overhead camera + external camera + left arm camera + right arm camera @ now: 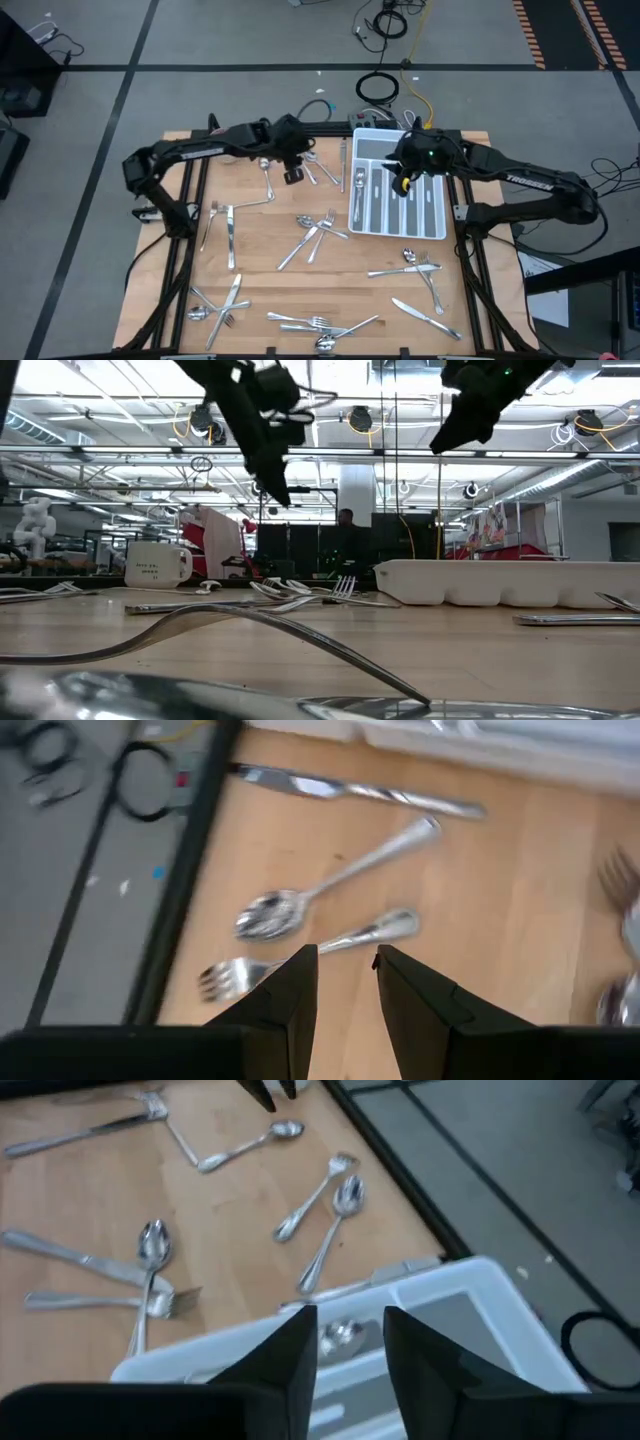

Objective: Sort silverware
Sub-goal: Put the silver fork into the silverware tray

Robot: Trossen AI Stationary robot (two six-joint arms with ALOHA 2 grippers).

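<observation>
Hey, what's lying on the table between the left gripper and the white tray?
In the high view, a few pieces of silverware lie on the wood between the left gripper and the white tray.

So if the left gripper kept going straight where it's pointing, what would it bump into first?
Probably the fork lying on the wooden table: in the left wrist view its handle sits right ahead of the left gripper, between the open fingers. A spoon lies just beyond. Depth is hard to judge.

Grey floor marked with dark lines surrounds the wooden table, black cables coil beyond its far edge, and ceiling lights glare overhead.
</observation>
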